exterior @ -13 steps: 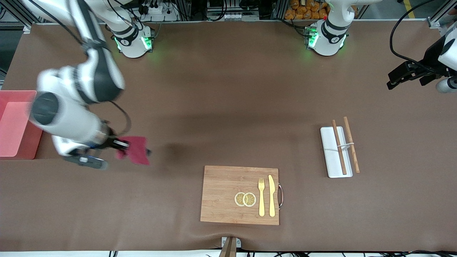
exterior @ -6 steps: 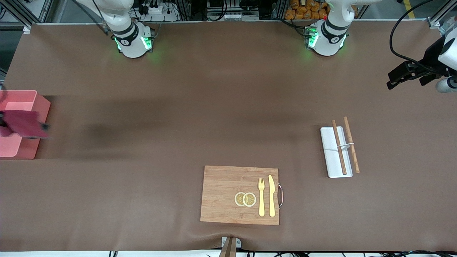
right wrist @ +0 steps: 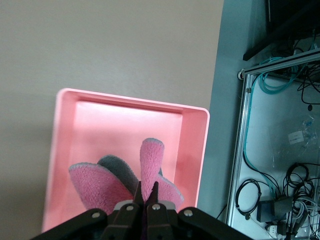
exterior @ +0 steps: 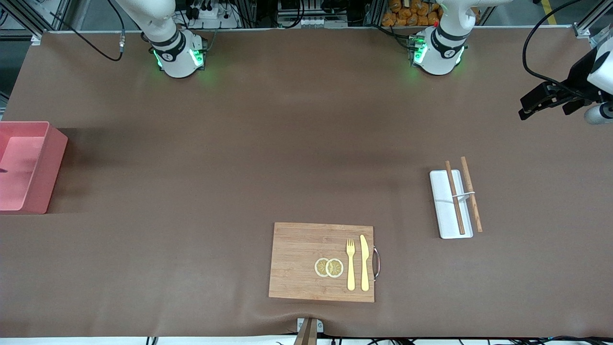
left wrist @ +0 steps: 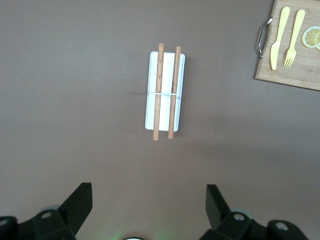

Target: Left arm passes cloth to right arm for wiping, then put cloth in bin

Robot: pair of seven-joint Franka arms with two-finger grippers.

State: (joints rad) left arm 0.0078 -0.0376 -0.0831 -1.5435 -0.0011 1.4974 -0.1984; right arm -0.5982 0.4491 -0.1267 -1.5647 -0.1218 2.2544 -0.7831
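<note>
In the right wrist view my right gripper (right wrist: 146, 192) is shut on the crimson-magenta cloth (right wrist: 100, 187), whose grey underside shows in the folds. It holds the cloth over the inside of the pink bin (right wrist: 130, 102). In the front view the bin (exterior: 56, 143) stands at the right arm's end of the table, and the right gripper and the cloth are out of that view. My left gripper (exterior: 527, 109) waits over the left arm's end of the table. It is open and empty in the left wrist view (left wrist: 149, 200).
A wooden board (exterior: 297, 261) with a fork, a knife and lemon slices lies near the front camera. A white tray (exterior: 448, 211) with two chopsticks lies toward the left arm's end; it also shows in the left wrist view (left wrist: 150, 115). The table edge runs just past the bin.
My right arm has swung with the cloth from over the table to over the bin and has left the front view. The left arm has not moved.
</note>
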